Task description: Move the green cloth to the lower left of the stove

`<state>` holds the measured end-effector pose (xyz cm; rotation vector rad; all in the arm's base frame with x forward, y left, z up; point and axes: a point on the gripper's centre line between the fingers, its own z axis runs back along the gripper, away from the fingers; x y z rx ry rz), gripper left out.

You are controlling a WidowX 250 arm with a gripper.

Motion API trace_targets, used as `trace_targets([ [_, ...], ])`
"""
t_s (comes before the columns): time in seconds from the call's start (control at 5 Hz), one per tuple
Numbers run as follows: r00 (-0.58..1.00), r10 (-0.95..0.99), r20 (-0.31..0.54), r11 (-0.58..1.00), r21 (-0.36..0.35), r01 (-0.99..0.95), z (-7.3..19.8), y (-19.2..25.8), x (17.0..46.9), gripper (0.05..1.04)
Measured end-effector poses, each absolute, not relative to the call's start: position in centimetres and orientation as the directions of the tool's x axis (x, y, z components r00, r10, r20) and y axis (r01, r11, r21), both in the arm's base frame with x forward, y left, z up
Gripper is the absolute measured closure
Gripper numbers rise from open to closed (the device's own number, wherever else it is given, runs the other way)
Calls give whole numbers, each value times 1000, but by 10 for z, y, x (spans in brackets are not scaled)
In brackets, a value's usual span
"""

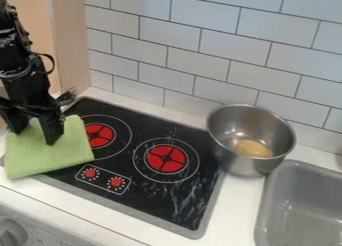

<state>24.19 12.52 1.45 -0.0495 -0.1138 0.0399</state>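
At the left of the camera view, the black gripper points down over the green cloth, its two fingers apart. The tips overlap the upper part of the cloth; whether they touch it cannot be told. The cloth lies spread over the left side and lower left corner of the black stove, partly on the white counter beyond the stove's edge. Its right edge is close to the left red burner and the printed control panel.
A steel pot holding a yellowish object stands over the stove's right edge. The grey sink is at lower right. White tiles rise behind, and a wooden panel stands at the left behind the arm.
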Motion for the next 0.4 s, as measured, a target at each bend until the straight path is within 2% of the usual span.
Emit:
trace_targets([
  [0.2, 993, 38, 116, 998, -53, -32, 17, 122, 240, 85],
  [0.4, 986, 37, 160, 999, -40, -31, 33, 121, 242, 85],
])
